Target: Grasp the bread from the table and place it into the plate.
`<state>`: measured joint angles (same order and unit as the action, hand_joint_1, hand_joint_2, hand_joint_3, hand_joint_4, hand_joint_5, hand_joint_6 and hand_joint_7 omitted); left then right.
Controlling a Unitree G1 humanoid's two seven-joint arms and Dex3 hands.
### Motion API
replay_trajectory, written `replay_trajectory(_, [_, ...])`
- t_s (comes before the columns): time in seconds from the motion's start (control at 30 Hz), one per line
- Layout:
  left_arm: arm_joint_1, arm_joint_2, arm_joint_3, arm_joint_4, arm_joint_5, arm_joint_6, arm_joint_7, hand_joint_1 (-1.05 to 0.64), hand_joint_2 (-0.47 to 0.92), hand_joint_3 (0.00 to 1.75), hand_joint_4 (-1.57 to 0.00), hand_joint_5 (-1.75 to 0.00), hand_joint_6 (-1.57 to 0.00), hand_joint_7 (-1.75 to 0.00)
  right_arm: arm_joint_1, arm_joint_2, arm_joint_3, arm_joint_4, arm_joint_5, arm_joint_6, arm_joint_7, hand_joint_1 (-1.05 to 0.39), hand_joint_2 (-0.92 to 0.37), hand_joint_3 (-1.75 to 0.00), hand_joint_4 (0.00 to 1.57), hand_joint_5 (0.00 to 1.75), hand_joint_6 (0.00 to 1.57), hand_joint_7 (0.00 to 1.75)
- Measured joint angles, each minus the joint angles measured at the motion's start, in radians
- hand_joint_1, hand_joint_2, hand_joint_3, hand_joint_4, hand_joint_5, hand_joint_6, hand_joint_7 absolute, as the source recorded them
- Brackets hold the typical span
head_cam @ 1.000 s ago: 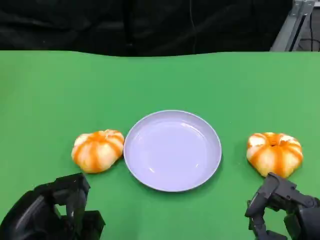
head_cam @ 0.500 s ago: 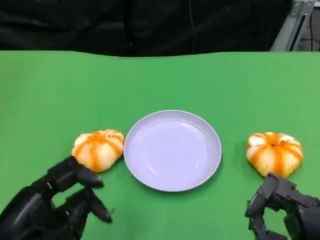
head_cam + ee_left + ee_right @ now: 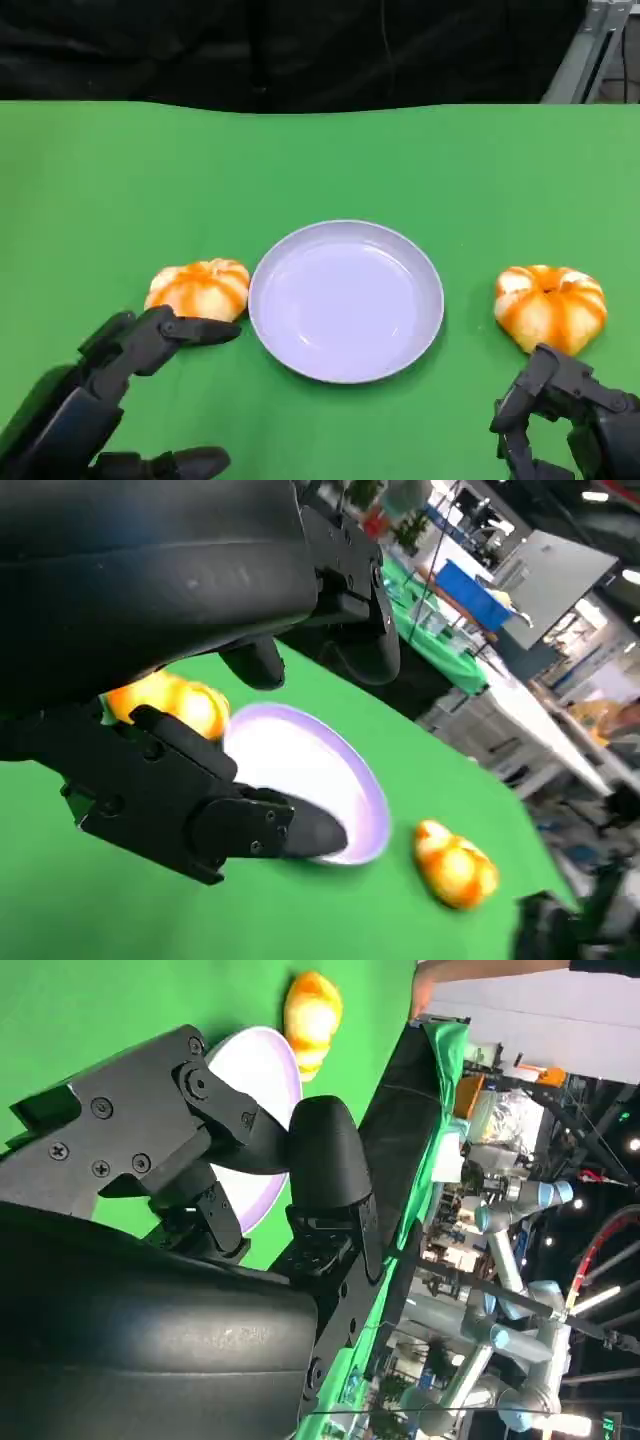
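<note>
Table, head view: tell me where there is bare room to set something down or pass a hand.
Free: the green table behind the plate, up to the far edge; the strip between the plate and the right bread; the near edge between the two hands. Crowded: the left bread nearly touches the plate's rim, with the left hand's fingers right at it.

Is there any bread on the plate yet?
No, the head view shows the plate bare, with one bread on the table to its left and the other bread to its right.
</note>
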<state>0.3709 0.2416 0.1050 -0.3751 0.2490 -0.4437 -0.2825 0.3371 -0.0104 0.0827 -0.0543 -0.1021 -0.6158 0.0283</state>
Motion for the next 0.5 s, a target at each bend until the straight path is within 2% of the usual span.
replay_trajectory(0.07, [-0.03, 0.012, -0.001, 0.007, 0.095, -0.008, 0.036, -0.63, 0.78, 0.02, -0.07, -0.94, -0.47, -0.44, 0.0, 0.001, -0.001, 0.0, 0.0, 0.004, -0.001, -0.13, -0.55, -1.15, 0.82, 1.75, 0.72, 1.59])
replay_trajectory(0.23, [-0.141, 0.053, -0.012, 0.059, 0.32, -0.034, 0.153, -0.67, 0.74, 0.0, -0.16, -0.8, -0.66, -0.14, -0.006, 0.004, -0.001, 0.0, -0.001, 0.006, -0.002, -0.13, -0.55, -1.16, 0.82, 1.75, 0.72, 1.59])
replay_trajectory(0.4, [-0.21, 0.1, -0.048, 0.108, 0.513, -0.012, 0.227, -0.69, 0.75, 0.0, -0.18, -0.72, -0.69, -0.06, -0.009, 0.004, -0.001, 0.003, -0.004, 0.005, -0.006, -0.13, -0.55, -1.15, 0.81, 1.75, 0.71, 1.59])
replay_trajectory(0.5, [-0.241, 0.118, -0.084, 0.157, 0.588, -0.005, 0.287, -0.72, 0.75, 0.0, -0.26, -0.55, -0.7, -0.02, -0.01, 0.004, -0.002, 0.005, -0.004, 0.004, -0.009, -0.13, -0.55, -1.15, 0.81, 1.75, 0.71, 1.6])
